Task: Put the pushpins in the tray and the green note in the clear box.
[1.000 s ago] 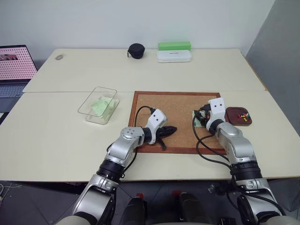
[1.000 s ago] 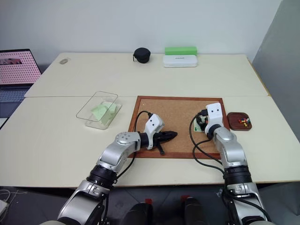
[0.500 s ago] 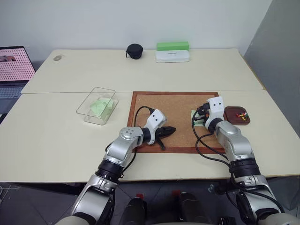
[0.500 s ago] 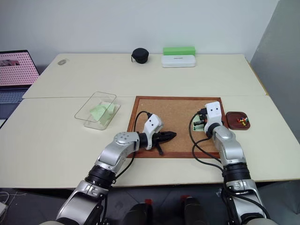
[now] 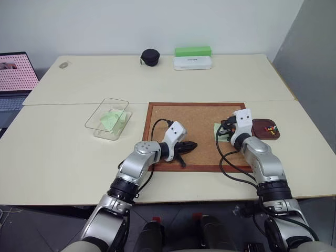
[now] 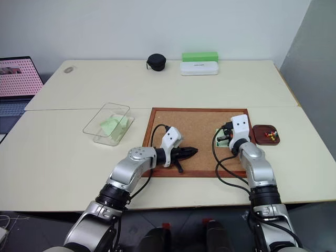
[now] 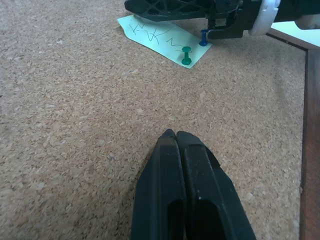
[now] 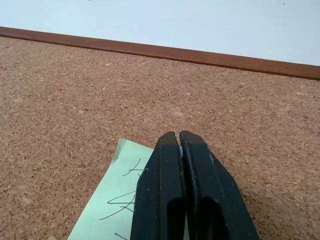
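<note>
The green note (image 7: 159,38) lies pinned on the cork board (image 5: 197,118), directly under the right pincer (image 8: 181,137), which is shut on a pushpin. The left pincer (image 7: 176,136), shut and empty, points toward it from well apart. 2 pushpins (image 7: 186,54) hold its near end.

Green note (image 7: 162,39) on the cork board (image 7: 75,100): far end hidden under the right gripper (image 7: 131,6) in left wrist view, near end covered by its fingers in right wrist view. Pushpins (image 5: 270,129) in tray (image 5: 259,133) too small to count. Laptop (image 5: 16,73) cut by frame edge. Scribbles on the note unreadable.
</note>
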You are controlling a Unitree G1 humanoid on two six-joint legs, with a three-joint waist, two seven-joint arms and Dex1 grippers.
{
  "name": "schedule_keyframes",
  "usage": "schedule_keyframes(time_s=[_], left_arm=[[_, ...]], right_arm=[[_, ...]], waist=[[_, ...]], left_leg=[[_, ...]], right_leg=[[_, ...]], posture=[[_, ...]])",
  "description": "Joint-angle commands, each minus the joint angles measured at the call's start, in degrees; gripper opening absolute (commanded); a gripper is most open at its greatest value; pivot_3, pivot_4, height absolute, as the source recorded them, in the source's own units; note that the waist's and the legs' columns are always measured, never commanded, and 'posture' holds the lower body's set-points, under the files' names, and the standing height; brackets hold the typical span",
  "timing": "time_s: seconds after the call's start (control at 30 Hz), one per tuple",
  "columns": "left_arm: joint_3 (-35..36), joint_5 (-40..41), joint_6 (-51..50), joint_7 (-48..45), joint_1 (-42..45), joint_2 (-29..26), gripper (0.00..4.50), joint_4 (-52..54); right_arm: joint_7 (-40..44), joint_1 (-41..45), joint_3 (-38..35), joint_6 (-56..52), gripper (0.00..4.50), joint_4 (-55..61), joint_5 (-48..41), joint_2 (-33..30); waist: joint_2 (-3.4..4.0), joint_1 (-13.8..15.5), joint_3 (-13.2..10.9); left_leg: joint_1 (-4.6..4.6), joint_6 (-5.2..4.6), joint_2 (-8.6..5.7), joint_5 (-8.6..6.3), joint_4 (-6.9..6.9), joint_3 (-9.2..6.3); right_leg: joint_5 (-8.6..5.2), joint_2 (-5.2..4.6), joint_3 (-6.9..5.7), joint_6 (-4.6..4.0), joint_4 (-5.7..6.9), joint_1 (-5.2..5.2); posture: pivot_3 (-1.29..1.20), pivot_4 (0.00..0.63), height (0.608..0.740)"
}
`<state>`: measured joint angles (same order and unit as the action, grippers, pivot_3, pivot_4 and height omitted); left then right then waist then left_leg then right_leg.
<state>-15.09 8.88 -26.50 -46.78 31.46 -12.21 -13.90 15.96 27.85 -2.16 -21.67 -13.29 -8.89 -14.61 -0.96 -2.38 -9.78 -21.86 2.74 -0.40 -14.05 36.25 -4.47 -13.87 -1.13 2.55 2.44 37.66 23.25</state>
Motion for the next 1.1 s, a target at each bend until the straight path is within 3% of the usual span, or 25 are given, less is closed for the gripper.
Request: schedule_keyframes(time_s=[0.03, 0.63, 0.87, 1.1], left_arm=[[-0.5, -0.1, -1.1, -0.2, -0.2, 0.0, 0.0, -0.5], [-0.9, -0.5, -0.2, -1.1, -0.5, -0.6, 0.0, 0.5], [0.6, 3.0, -2.4, -1.7, 1.6, 1.1, 0.0, 8.0], [-1.0, 0.8, -1.3, -1.3, 1.8, -0.3, 0.0, 6.2]], right_arm=[[1.0, 0.3, 0.1, 0.4, 0.0, 6.4, -0.8, 0.4], [-0.5, -3.1, -1.3, -3.2, 0.0, 13.8, -0.7, 0.1], [-4.7, -8.8, -6.3, -7.4, 0.0, 24.4, 0.1, -2.7], [-7.1, -11.8, -10.7, -10.6, 0.0, 27.3, 0.7, -5.5]], waist=[[0.0, 0.0, 0.0], [0.0, 0.1, 0.0], [-0.02, 0.4, 0.0], [0.0, 0.3, 0.0]], left_leg=[[0.0, 0.0, 0.0, 0.0, 0.0, 0.0], [0.0, 0.0, 0.0, 0.0, 0.0, -0.01], [-0.09, 0.0, -0.02, 0.0, 0.0, -0.02], [-0.05, 0.0, 0.0, 0.0, -0.01, 0.01]], right_leg=[[0.0, 0.0, 0.0, 0.0, 0.0, 0.0], [-0.03, -0.01, -0.01, 0.04, 0.01, 0.0], [-0.08, -0.03, -0.01, 0.13, 0.0, 0.05], [-0.1, 0.01, 0.01, 0.16, -0.02, 0.05]], posture=[[0.0, 0.15, 0.74], [0.0, 0.15, 0.74], [0.0, 0.15, 0.74], [0.0, 0.15, 0.74]])
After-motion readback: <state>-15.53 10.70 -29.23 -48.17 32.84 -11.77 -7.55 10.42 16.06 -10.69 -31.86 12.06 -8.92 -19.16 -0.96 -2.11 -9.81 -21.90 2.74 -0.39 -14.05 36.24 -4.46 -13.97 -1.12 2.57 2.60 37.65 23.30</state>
